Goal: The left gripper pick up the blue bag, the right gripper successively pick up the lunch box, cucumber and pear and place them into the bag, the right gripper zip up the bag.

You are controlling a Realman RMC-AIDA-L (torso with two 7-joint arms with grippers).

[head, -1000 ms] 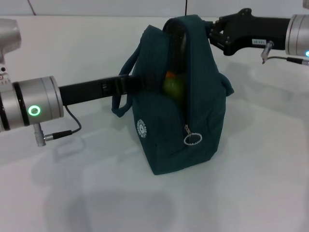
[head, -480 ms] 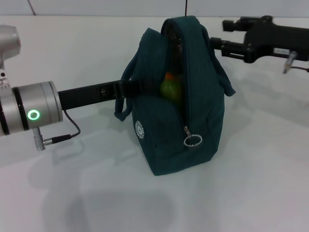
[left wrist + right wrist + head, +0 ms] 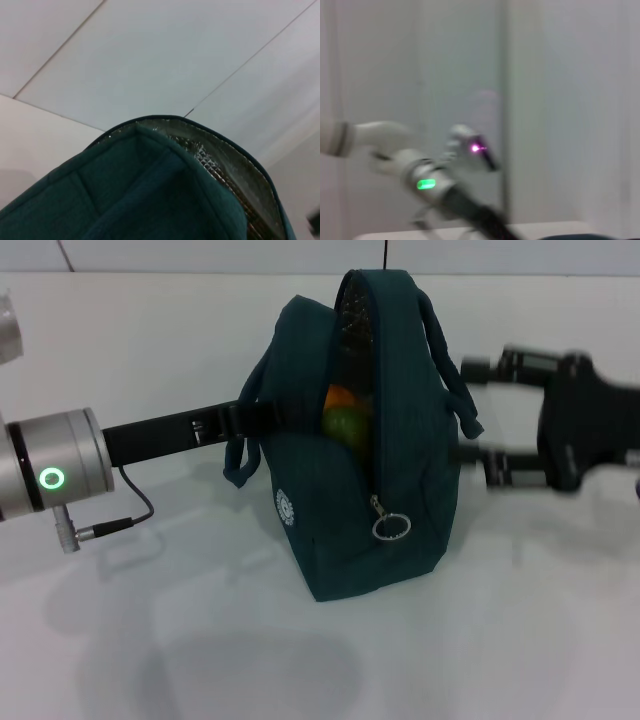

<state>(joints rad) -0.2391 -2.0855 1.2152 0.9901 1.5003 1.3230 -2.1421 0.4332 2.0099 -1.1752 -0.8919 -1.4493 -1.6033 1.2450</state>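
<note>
Blue bag (image 3: 360, 440): upright, unzipped, pear (image 3: 348, 418) inside; left gripper (image 3: 262, 418) clamps its side; right gripper (image 3: 478, 418) wide open beside it.

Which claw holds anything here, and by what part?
The left claw holds the blue bag by a loop handle; the right claw is open, empty.

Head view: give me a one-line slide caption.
Left gripper holds the blue bag upright, pear visible inside; open right gripper nears its side.
</note>
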